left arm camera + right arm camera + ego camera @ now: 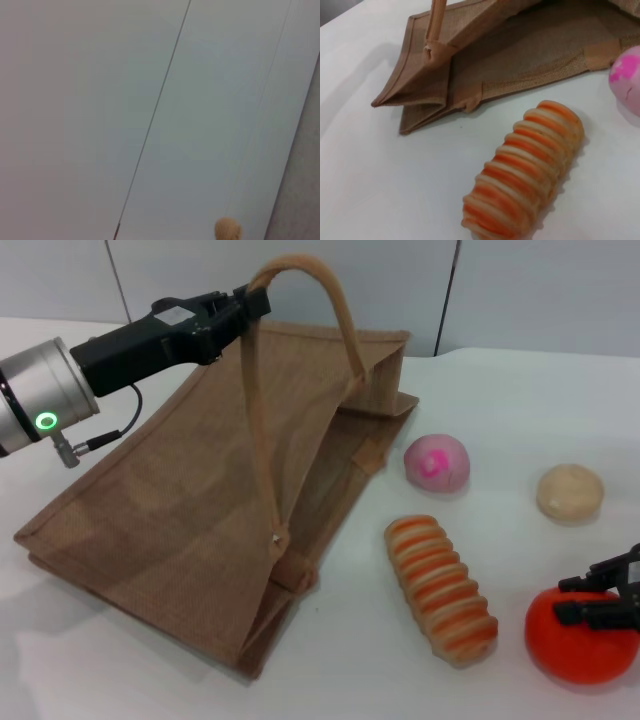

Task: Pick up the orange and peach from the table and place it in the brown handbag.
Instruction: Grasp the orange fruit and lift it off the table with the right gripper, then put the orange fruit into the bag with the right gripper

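Note:
The brown handbag point(190, 500) lies on the white table with its mouth facing the fruits. My left gripper point(255, 302) is shut on one strap handle point(300, 265) and holds it up above the bag. A bit of that strap shows in the left wrist view point(227, 230). The orange point(580, 650) sits at the front right edge. My right gripper point(600, 598) is over its top, fingers apart. The pink peach point(437, 462) lies just right of the bag's mouth. It also shows in the right wrist view point(626, 75), with the bag point(520, 55).
A long orange-and-cream striped piece point(441, 587) lies between the bag and the orange, and shows in the middle of the right wrist view point(520, 175). A plain beige ball point(569, 492) sits right of the peach. A grey panelled wall point(520, 290) stands behind the table.

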You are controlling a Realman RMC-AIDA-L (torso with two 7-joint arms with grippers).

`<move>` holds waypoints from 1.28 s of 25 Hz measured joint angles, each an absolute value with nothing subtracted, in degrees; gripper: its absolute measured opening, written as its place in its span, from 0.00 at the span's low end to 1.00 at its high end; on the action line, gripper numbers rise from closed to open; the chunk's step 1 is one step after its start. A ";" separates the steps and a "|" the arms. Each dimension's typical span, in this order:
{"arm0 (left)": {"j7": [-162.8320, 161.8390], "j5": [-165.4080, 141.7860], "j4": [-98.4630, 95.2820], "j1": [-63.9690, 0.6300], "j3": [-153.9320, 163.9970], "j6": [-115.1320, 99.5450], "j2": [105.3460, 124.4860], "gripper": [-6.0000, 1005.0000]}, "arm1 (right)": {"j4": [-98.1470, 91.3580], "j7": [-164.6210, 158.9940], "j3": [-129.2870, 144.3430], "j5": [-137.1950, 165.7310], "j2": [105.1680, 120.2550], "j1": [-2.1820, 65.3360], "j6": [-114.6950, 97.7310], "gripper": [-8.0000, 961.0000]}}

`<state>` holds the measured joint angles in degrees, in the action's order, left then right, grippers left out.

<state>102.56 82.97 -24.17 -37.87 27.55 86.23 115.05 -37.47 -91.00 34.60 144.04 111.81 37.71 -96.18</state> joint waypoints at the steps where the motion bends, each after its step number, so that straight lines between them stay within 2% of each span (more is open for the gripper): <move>1: 102.56 82.97 -24.17 -37.84 27.53 86.22 115.05 0.12 | -37.80 -91.00 34.67 144.05 111.92 37.60 -96.22 0.62; 7: 102.56 82.97 -24.18 -37.73 27.49 86.23 115.05 0.12 | -38.80 -91.02 34.83 144.13 112.24 37.35 -96.31 0.32; 10: 102.57 82.97 -24.18 -37.69 27.50 86.22 115.05 0.12 | -38.86 -90.77 34.58 144.14 112.24 37.35 -96.38 0.25; 17: 102.57 83.57 -24.17 -37.48 27.17 87.72 115.01 0.12 | -42.28 -88.86 33.05 143.51 113.19 36.77 -97.09 0.20; 24: 102.41 83.68 -24.18 -37.45 25.51 91.15 114.92 0.12 | -47.29 -85.04 27.08 143.20 115.03 36.88 -100.72 0.17; 32: 101.99 84.92 -24.25 -37.86 25.15 95.47 114.87 0.12 | -46.53 -80.27 26.54 134.10 115.62 39.84 -104.50 0.11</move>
<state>101.99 84.92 -24.25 -37.86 25.15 95.47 114.87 -46.53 -80.27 26.54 134.10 115.62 39.84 -104.50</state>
